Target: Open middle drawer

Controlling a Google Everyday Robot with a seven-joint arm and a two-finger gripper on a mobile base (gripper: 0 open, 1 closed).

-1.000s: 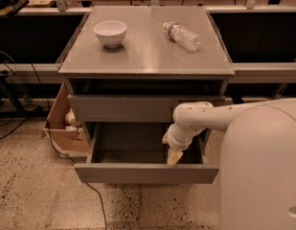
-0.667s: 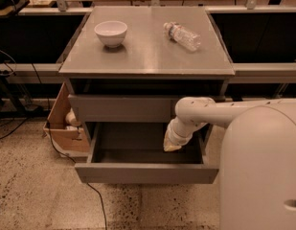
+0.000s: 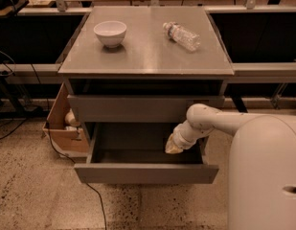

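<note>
Gripper (image 3: 174,146) is hanging inside the pulled-out middle drawer (image 3: 146,173), at its right side.
Can't tell whether it's spread or clamped. The tip is pointing down, close to the drawer's right wall; contact with wall or floor is unclear. The drawer is sitting below and around the gripper, with its front panel nearer the camera than the tip. The top drawer (image 3: 138,109) is just above and behind. Looks open enough to me. If more travel is needed, pull straight along the slides with no side load. Otherwise lift straight up, clearing the top drawer's lower edge.

Gripper (image 3: 174,147) inside middle drawer (image 3: 146,173), right side
</note>
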